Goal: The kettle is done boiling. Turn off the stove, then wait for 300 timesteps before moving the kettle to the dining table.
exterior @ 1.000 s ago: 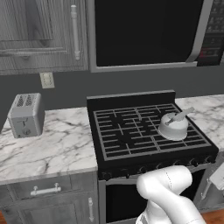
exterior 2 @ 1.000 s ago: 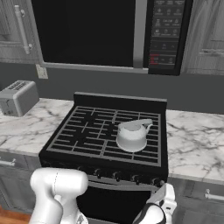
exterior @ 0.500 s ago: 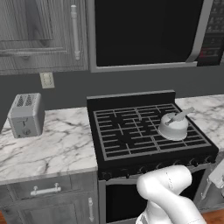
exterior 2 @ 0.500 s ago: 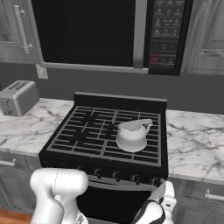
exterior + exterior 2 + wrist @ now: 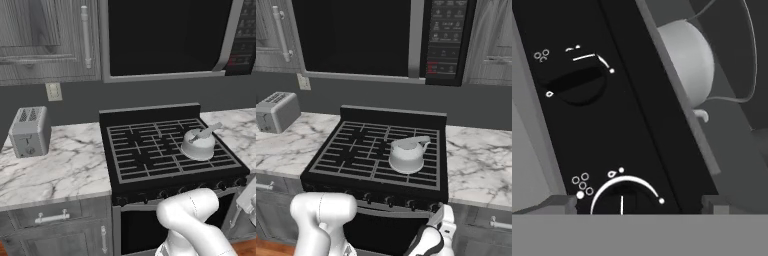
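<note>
Grey fingertips of the gripper (image 5: 634, 205) are seen spread wide, one at each side of a knob (image 5: 623, 197) on the stove's (image 5: 165, 150) front panel, with nothing yet held between them. A second knob (image 5: 577, 85) is seen further along the same black panel. The hand is placed low, in front of the stove's right end. Above, the kettle (image 5: 407, 154) is set on the grates over the right front burner, its slanted handle pointing up and to the right. It is judged to be rigid, smooth metal, probably slippery on the domed body and weighted by water, so the handle is the better place to be gripped. On the marble tabletop (image 5: 60, 170) to the left, a toaster (image 5: 30, 131) is stood.
</note>
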Tool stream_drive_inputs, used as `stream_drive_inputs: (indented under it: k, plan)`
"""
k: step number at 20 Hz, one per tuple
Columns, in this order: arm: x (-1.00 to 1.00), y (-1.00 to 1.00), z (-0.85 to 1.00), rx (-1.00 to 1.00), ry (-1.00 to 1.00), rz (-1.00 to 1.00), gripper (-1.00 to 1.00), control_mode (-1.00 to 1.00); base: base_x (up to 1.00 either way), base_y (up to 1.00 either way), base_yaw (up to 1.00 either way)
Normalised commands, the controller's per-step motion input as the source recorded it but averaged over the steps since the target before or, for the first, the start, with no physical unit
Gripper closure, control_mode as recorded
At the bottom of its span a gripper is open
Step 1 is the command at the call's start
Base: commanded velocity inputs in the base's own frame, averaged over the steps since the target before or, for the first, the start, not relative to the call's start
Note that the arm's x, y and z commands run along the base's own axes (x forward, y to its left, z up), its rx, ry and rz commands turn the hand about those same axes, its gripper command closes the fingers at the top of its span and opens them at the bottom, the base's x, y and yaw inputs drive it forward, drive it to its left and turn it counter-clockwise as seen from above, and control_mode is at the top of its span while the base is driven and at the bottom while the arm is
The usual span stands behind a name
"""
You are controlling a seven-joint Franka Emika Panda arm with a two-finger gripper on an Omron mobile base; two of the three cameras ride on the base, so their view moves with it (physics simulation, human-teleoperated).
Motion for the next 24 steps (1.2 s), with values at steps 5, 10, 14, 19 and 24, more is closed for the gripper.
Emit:
stream_drive_inputs:
  k: [5, 10, 14, 19, 24]
  plan:
    - [0.12, 0.0, -0.17, -0.01, 0.01, 0.0, -1.0, -1.0, 0.0, 0.0, 0.0]
    - [0.16, -0.01, -0.07, -0.01, 0.01, 0.0, -1.0, -1.0, 0.0, 0.0, 0.0]
    - [0.09, -0.01, -0.03, 0.0, 0.01, 0.0, -1.0, -1.0, 0.0, 0.0, 0.0]
    - [0.17, 0.0, 0.0, 0.0, 0.03, 0.0, 1.0, -1.0, 0.0, 0.0, 0.0]
    - [0.11, 0.0, 0.0, 0.0, 0.01, 0.0, 1.0, -1.0, 0.0, 0.0, 0.0]
